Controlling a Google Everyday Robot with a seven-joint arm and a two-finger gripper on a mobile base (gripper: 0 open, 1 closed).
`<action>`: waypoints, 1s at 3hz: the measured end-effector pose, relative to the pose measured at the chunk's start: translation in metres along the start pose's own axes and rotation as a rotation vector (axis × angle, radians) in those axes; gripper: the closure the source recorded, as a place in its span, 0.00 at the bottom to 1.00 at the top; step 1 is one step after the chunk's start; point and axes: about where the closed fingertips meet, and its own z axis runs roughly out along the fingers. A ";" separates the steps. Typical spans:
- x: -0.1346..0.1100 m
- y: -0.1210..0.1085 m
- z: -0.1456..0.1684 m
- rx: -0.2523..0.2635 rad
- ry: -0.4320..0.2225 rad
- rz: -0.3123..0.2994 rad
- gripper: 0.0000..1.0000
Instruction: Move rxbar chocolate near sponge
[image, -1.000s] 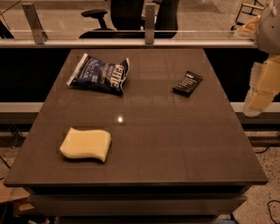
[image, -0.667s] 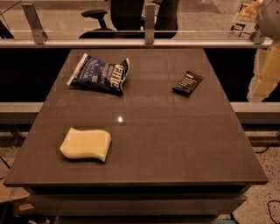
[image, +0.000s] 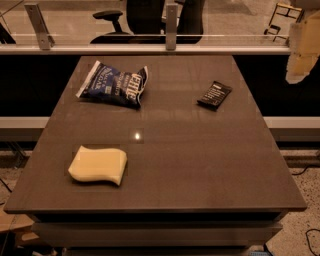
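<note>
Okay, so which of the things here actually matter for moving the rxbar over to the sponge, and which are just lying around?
For the job:
- rxbar chocolate, back right
- sponge, front left
- gripper, at the far right edge of the view, apart from both

Just lying about:
- chip bag, back left
- office chair, behind the rail

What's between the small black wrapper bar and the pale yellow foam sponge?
In the camera view only bare brown table separates black rxbar chocolate from yellow sponge. The gripper hangs beyond the table's right edge.
</note>
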 end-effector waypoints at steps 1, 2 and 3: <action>0.002 -0.027 0.004 0.000 0.040 -0.099 0.00; 0.004 -0.050 0.015 0.015 0.110 -0.148 0.00; 0.015 -0.076 0.055 -0.014 0.227 -0.153 0.00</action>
